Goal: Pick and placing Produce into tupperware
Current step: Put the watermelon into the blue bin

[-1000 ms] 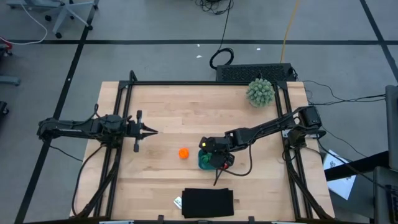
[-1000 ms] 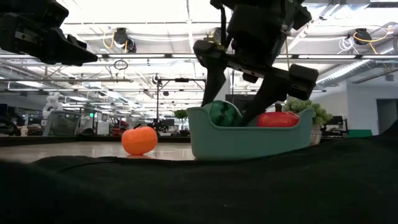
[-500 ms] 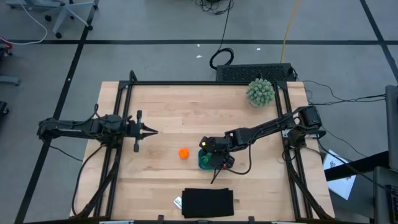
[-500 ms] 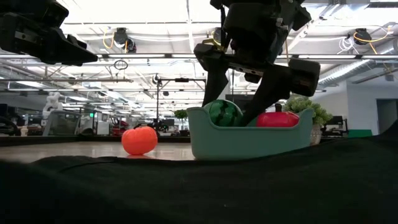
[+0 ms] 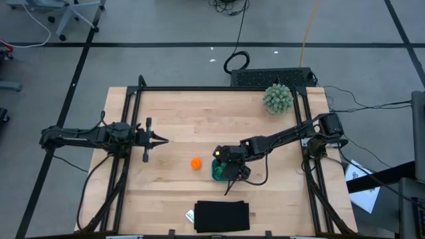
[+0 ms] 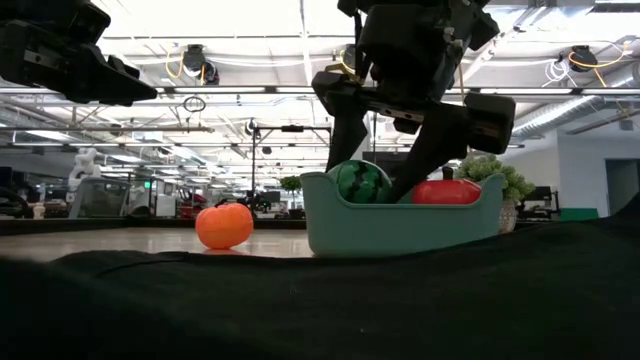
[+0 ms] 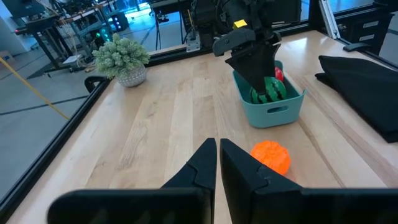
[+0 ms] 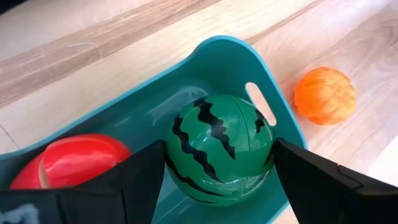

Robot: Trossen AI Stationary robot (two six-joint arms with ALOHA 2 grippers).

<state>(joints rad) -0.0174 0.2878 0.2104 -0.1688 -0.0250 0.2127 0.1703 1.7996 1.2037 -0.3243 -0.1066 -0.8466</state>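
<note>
The teal tupperware (image 5: 216,174) stands right of the table's middle. My right gripper (image 8: 219,155) reaches down into it, shut on the striped watermelon (image 8: 217,146). The red tomato (image 8: 68,158) lies in the same tupperware (image 8: 230,62) beside the watermelon. The orange ball (image 5: 196,163) rests on the table just left of the tupperware and shows in the low view too, orange ball (image 6: 224,225). My left gripper (image 5: 165,140) hovers shut over the table's left half, away from everything. My right gripper pinches the watermelon between its two fingers (image 8: 140,180), one on each opposite side of its widest part (image 8: 174,155). It comes from above, pointing down. The watermelon (image 6: 360,182) sits inside the tupperware with its top above the rim; the tupperware wall (image 6: 400,225) hides its underside.
A pale-green spiky ball (image 5: 277,98) stands at the far right corner. A black flat rectangle (image 5: 222,216) lies at the near edge, in front of the tupperware. Bare wood stretches between the two arms and along the far side.
My right gripper has shifted very slightly over the tupperware, keeping the watermelon between its fingers. The tomato, the orange ball and the tupperware have stayed where they were.
</note>
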